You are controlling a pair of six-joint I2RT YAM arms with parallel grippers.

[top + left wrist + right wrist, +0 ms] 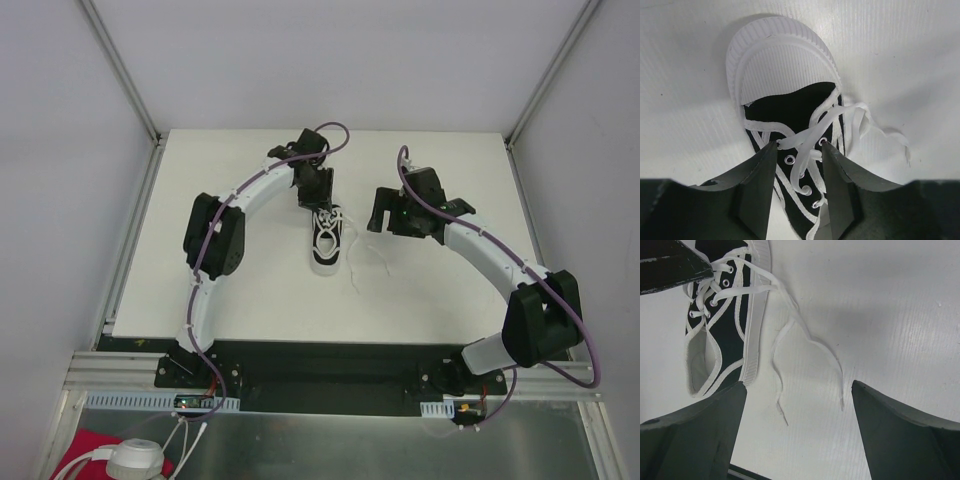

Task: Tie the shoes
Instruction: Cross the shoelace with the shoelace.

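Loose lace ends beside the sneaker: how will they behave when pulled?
Probably floppy: the lace ends lie in loose curves on the table. Likely thin and flat, hard to pinch off it. The sneaker looks light and may slide too.

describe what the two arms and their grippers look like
Both arms match. The left arm and right arm have curved white links between chunky black joint housings. A purple cable runs along each one. The left gripper and right gripper are black, each with two dark, matte, wedge-shaped fingers.
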